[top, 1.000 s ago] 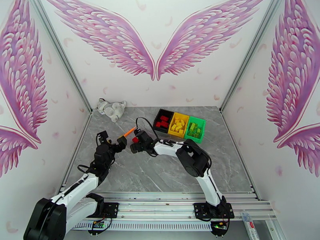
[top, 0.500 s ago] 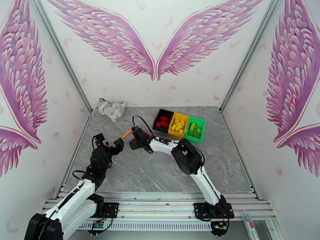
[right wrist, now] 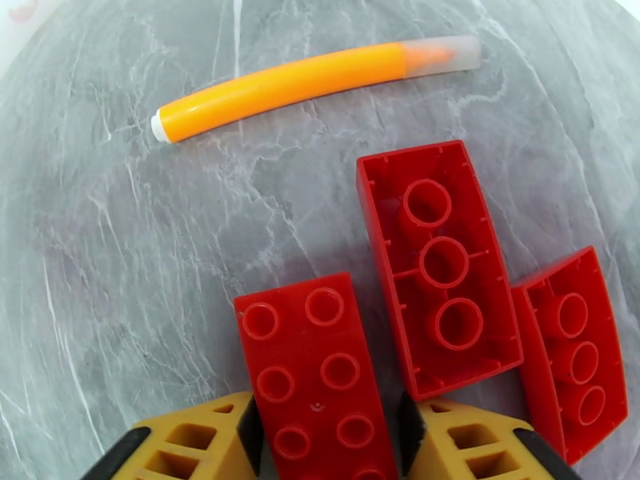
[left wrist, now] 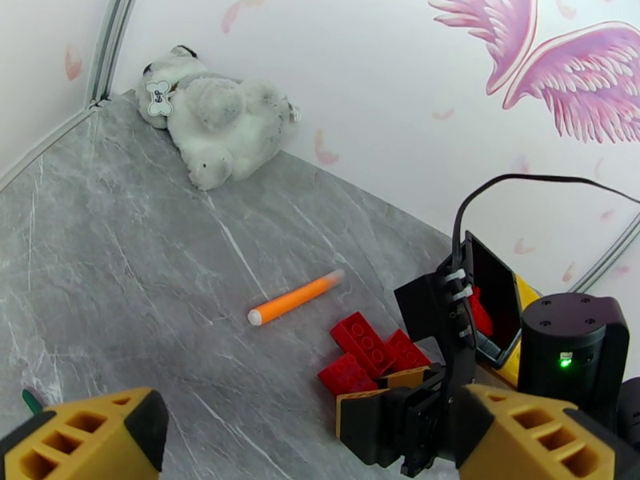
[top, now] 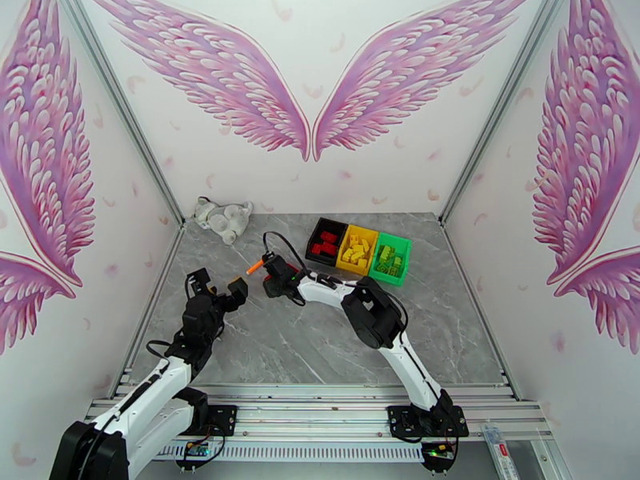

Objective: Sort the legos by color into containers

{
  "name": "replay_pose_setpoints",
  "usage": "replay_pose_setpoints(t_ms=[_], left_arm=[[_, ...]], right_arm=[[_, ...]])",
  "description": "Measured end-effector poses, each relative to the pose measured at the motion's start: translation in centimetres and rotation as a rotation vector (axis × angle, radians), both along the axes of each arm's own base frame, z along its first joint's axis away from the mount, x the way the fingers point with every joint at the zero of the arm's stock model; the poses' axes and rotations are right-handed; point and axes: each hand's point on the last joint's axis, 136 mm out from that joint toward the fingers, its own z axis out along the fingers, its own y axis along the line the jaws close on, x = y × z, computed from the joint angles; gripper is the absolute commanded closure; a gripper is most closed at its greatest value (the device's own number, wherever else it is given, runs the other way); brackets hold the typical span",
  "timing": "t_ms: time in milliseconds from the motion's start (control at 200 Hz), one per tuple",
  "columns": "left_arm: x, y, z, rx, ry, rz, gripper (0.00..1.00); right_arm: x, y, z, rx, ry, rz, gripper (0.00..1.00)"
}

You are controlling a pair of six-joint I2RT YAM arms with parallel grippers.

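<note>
Right claw (right wrist: 324, 432) clamped across red brick (right wrist: 308, 354), studs up, long axis running away from wrist

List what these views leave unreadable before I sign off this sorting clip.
Top external: three loose red legos hidden under the right end effector; legos inside the containers too small to count.
Left wrist: black container mostly behind the right arm.
Right wrist: studs-up lego cut off by the bottom edge.
</note>
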Motion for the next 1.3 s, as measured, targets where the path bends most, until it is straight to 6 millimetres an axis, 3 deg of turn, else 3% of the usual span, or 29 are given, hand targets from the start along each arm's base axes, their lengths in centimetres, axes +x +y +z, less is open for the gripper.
replay_pose_setpoints(t_ms=[240,400,530,725,975,1140,1305], left_arm=[[1.0,-0.7,-2.2,-0.004,0.061,-0.023,0.01],[2.8,-1.9,-2.5,-0.025,0.068,-0.052,0.01],[4.5,-3.8,-2.5,-0.042,0.057,-0.094,0.01],[7.4,-7.9,-1.4,-0.063,0.022,-0.173,0.01],[10.8,-14.6,-0.4,-0.078,-0.017,-0.291,0.01],[11.7,-17.4,0.3,-0.073,-0.040,-0.338,0.01],[12.4,-17.9,0.7,-0.071,-0.056,-0.341,0.01]], right_arm=[[-0.9,-0.2,0.2,0.041,0.011,0.004,0.67],[-2.7,-2.2,0.9,0.047,0.040,-0.005,0.67],[-2.6,-4.0,3.0,0.074,0.027,-0.036,0.67],[0.5,-9.2,6.5,0.116,-0.029,-0.164,0.66],[5.1,-15.6,9.3,0.112,-0.098,-0.332,0.65],[8.5,-17.5,13.3,0.140,-0.168,-0.403,0.61],[11.6,-18.2,16.0,0.169,-0.222,-0.443,0.57]])
